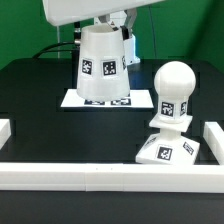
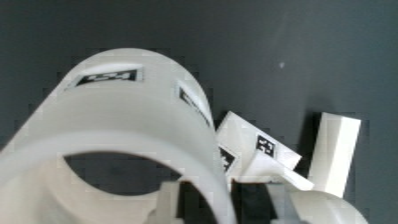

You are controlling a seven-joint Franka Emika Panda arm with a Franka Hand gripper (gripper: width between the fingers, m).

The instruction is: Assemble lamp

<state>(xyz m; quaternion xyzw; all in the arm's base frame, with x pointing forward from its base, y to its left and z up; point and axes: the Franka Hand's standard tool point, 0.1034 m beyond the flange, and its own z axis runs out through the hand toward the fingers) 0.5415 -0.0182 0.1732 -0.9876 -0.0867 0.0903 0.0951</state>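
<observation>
1. Hanging over the far part of the black worktop [image 1: 40, 110], the gripper [image 1: 116, 36] sits at the upper rim of the shade [image 1: 101, 66]; its fingers are nearly closed and clamp the rim.
2. In the wrist view the shade [image 2: 125, 120] fills the left half of the frame, its open mouth toward the camera, tags on its wall.
3. Below the shade lies the marker board [image 1: 75, 99], flat on the worktop; the shade is lifted clear of it.
4. Toward the exterior view's right, well apart from the shade, the bulb [image 1: 173, 95] stands upright on the base [image 1: 165, 152].
5. White border rails [image 1: 100, 176] edge the worktop near the base.
</observation>
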